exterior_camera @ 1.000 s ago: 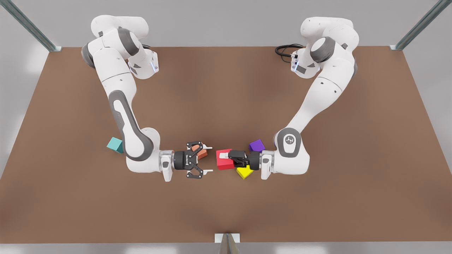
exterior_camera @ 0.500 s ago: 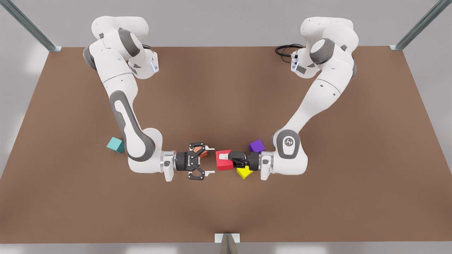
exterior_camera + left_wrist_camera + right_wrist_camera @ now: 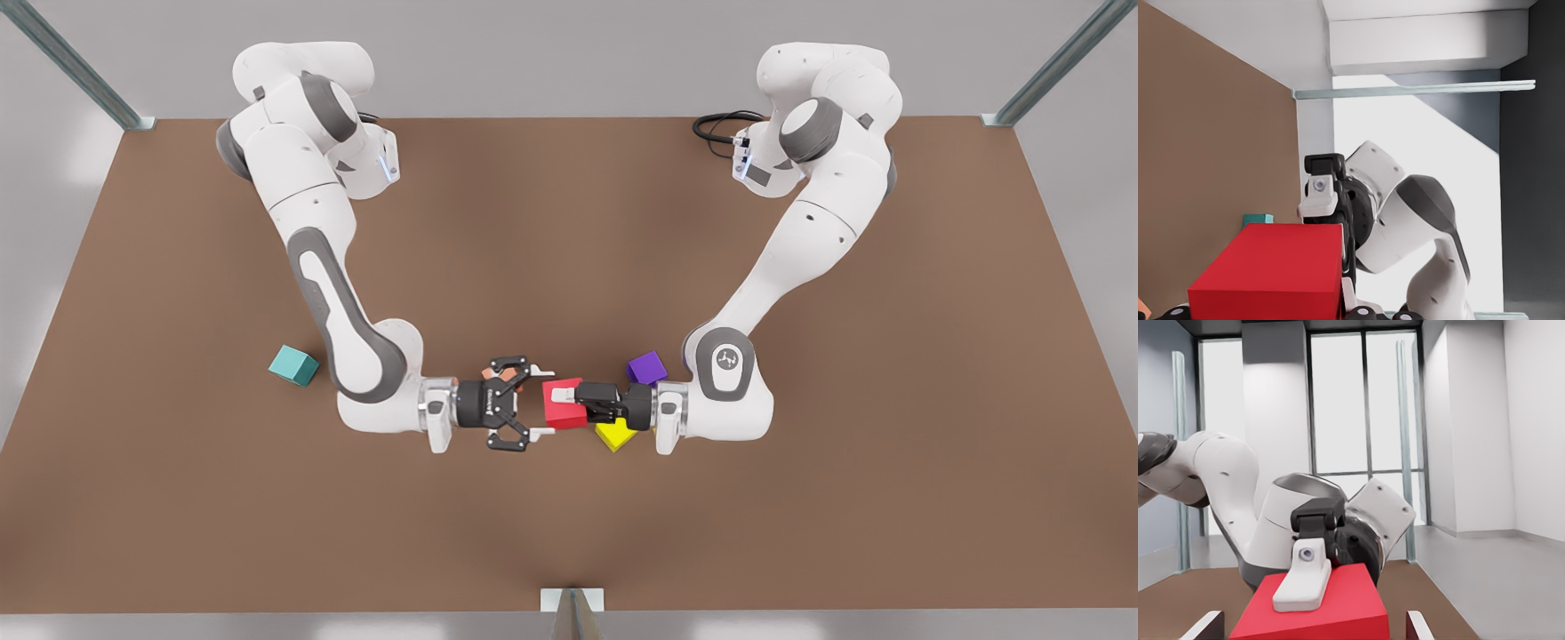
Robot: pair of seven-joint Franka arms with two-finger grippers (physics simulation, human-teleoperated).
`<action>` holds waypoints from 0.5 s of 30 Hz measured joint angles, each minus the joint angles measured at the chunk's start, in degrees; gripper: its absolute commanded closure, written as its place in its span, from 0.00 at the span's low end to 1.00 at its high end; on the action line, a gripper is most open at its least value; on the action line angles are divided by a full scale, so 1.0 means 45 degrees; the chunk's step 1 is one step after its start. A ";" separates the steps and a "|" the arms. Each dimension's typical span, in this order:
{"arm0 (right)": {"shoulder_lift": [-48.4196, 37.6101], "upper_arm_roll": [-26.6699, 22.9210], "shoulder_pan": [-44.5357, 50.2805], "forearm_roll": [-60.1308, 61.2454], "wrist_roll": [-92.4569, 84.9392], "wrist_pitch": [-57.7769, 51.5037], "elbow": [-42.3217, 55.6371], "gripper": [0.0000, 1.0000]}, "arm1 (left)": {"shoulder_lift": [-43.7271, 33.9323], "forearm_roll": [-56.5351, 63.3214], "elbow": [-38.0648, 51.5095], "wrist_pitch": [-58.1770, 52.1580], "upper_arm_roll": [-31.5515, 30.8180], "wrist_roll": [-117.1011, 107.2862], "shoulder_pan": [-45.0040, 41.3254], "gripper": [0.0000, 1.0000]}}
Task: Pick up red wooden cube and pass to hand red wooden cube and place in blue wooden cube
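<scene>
The red wooden cube [image 3: 558,414] is held above the table by my left gripper [image 3: 569,400], which is shut on it and belongs to the arm on the front view's right. My right gripper [image 3: 545,403], on the arm at the front view's left, faces it and is open, its fingertips [image 3: 1206,623] flanking the cube's near edge. In the right wrist view the red cube [image 3: 1338,613] has the left gripper's white finger [image 3: 1303,585] lying on it. The blue wooden cube [image 3: 293,364] rests on the table at the front view's left and shows beyond the red cube [image 3: 1271,273] as a teal sliver [image 3: 1258,218].
A salmon-orange cube [image 3: 508,377] lies partly behind the right gripper. A purple cube [image 3: 646,366] and a yellow cube [image 3: 613,436] sit under the left wrist. The brown table [image 3: 569,231] is bare toward the back. A post [image 3: 572,613] stands at the front edge.
My right gripper has travelled toward the front view's right, staying open, until its fingertips reach the red cube's edge. The left gripper and the cube have barely moved.
</scene>
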 measured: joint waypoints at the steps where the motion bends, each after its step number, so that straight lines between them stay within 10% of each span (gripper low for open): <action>1: 0.0003 0.0007 0.0015 0.0000 -0.0011 0.0050 0.0021 0.00 | 0.0001 -0.0017 0.0006 0.0004 0.0000 0.0005 -0.0039 0.43; 15: 0.0414 0.0277 0.0219 0.0005 -0.0017 0.0608 0.0402 0.00 | 0.0094 -0.0139 0.0137 0.0394 -0.0038 0.0039 -0.0340 0.43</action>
